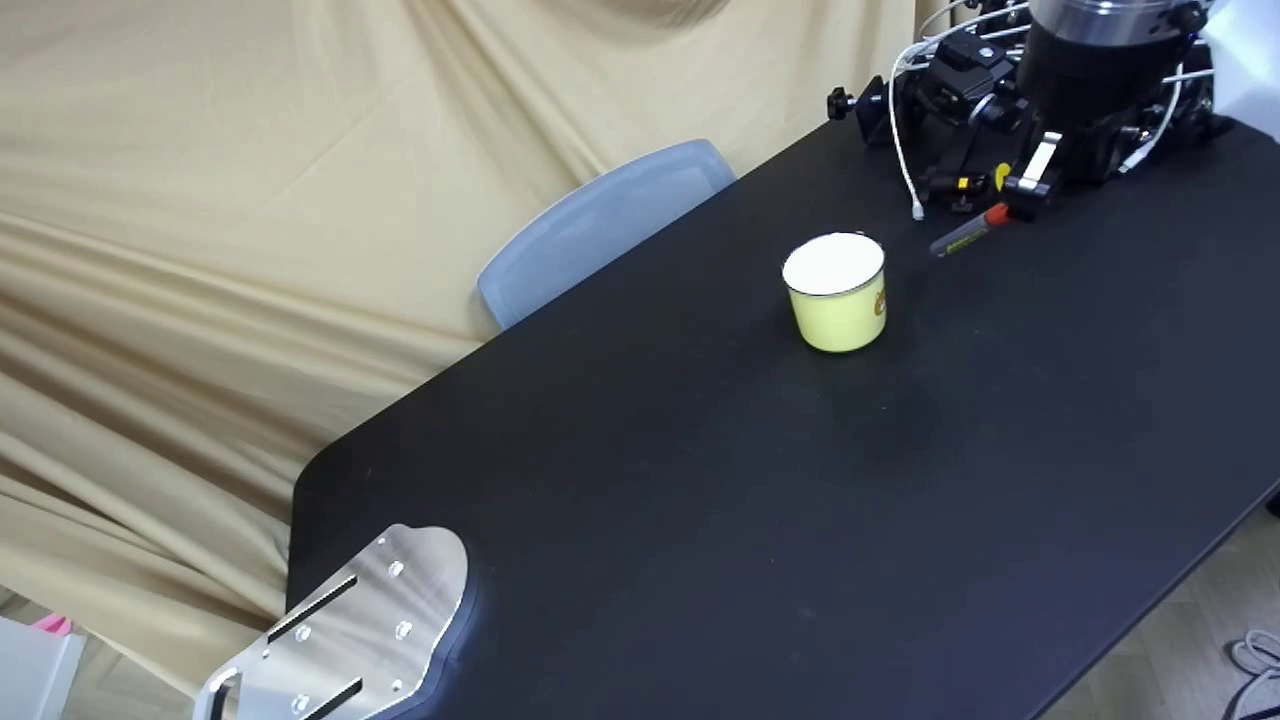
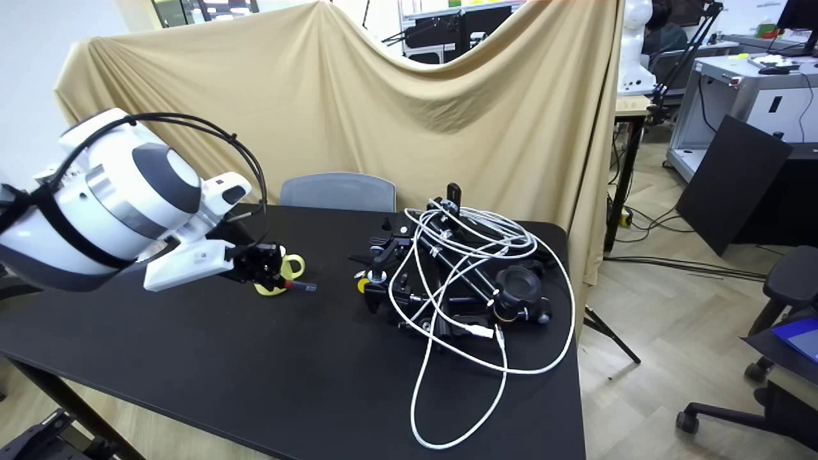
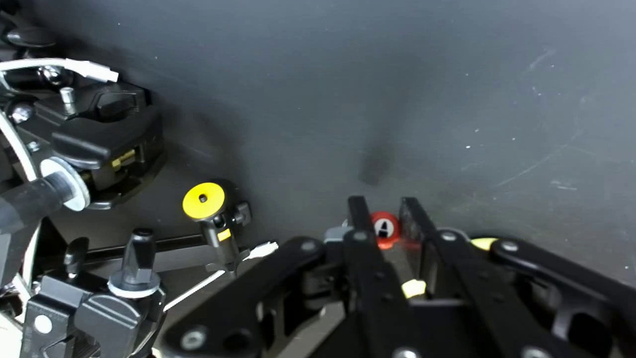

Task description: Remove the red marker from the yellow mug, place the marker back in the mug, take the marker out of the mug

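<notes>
The red marker (image 1: 968, 233) has a red end and a grey body. My gripper (image 1: 1030, 195) is shut on its red end and holds it tilted above the table, beside and apart from the yellow mug (image 1: 838, 312). The mug stands upright with its white inside showing. In an exterior view the marker (image 2: 301, 286) sticks out from my gripper (image 2: 280, 280), which hides much of the mug (image 2: 295, 264). In the wrist view the red end (image 3: 385, 228) sits between the fingertips (image 3: 383, 211). Yellow patches behind the fingers appear to be the mug (image 3: 483, 243).
A heap of black clamps and stands (image 2: 447, 275) with white cables (image 2: 422, 383) lies close to the gripper. A small mount with a yellow disc (image 3: 203, 200) stands nearby. A metal plate (image 1: 370, 620) lies at a table end. A grey chair (image 1: 610, 225) stands behind the table.
</notes>
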